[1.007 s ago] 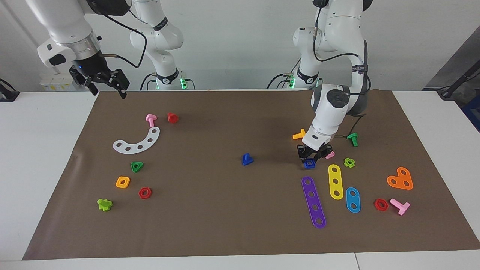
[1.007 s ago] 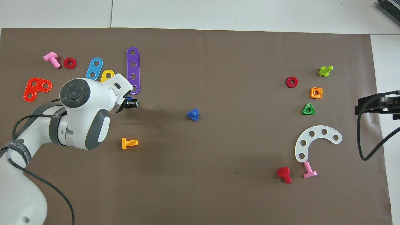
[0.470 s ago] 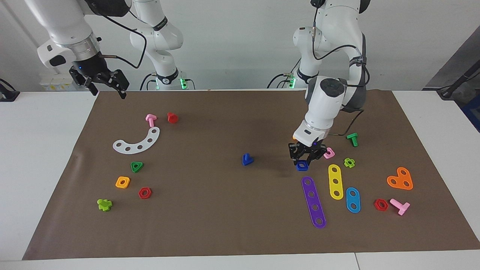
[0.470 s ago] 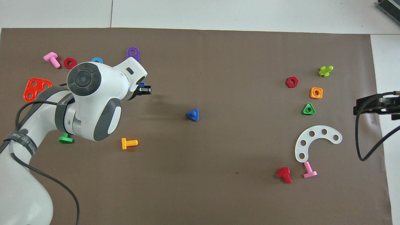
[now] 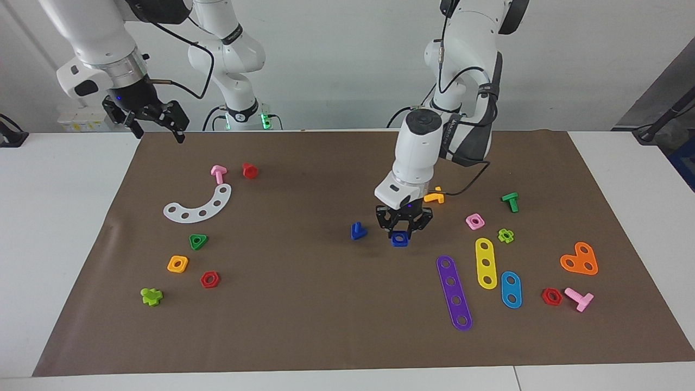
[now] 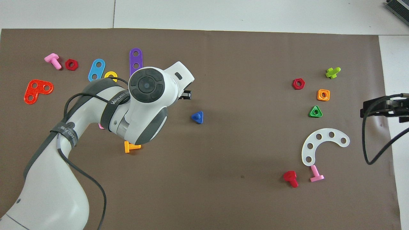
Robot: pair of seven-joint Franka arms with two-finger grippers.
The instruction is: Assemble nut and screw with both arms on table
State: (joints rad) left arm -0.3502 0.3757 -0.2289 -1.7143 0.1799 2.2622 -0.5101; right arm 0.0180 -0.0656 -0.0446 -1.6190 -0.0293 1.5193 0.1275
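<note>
Square blue nut (image 5: 399,239) pinched by left claw (image 5: 403,228).

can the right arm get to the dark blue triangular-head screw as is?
Probably yes. The dark blue triangular-head plastic screw lies in bare mat at mid-table, nothing touching it. The right gripper, open, waits over its own end; the left gripper, holding the dark blue square nut, hovers beside the screw.
</note>
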